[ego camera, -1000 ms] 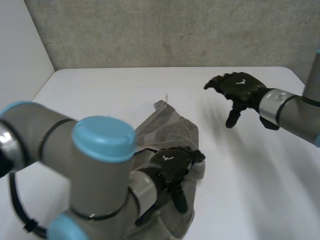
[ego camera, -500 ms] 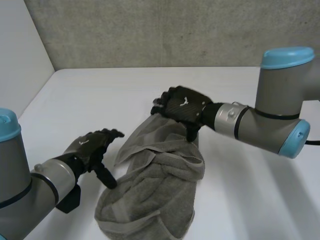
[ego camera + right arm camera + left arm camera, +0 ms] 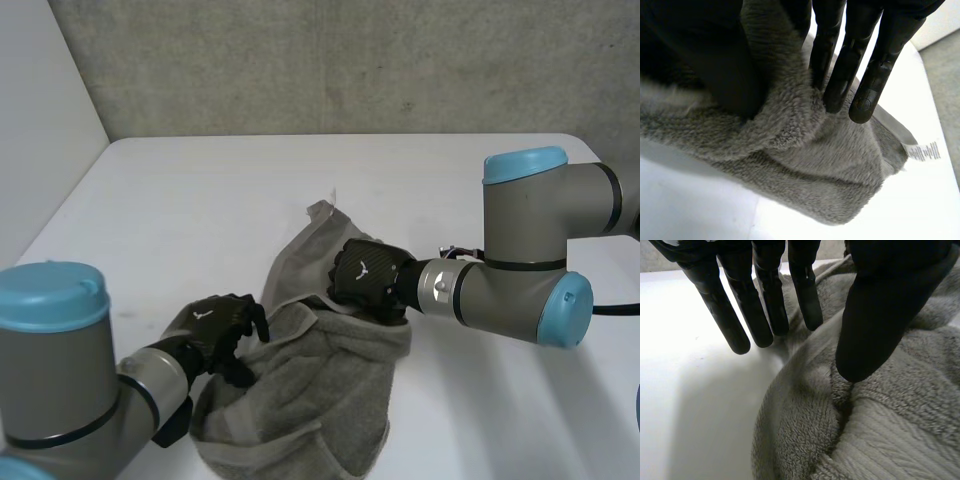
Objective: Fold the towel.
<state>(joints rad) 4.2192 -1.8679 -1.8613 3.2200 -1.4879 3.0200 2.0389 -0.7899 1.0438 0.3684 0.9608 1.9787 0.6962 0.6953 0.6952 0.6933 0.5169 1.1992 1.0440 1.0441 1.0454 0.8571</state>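
Note:
A grey towel (image 3: 320,385) lies crumpled on the white table (image 3: 190,200), with one corner pointing toward the far wall. My left hand (image 3: 212,328) is at the towel's left edge. In the left wrist view its thumb (image 3: 880,310) presses onto the towel (image 3: 880,430) and its fingers (image 3: 765,300) reach down on the other side of a raised fold, not yet pinching it. My right hand (image 3: 368,278) is on the towel's right side near the far corner. There its fingers (image 3: 850,55) and thumb are closed round a thick roll of the towel (image 3: 830,170).
A white label (image 3: 922,151) sticks out at the towel's far corner (image 3: 322,210). A grey wall runs behind the table. My right arm (image 3: 520,280) stretches across the table's right half. Bare table lies left of and beyond the towel.
Both hands have come down onto the towel and the right has closed on it: the left moved left to its left edge, the right moved nearer along its right side. The towel's right edge has bunched up.

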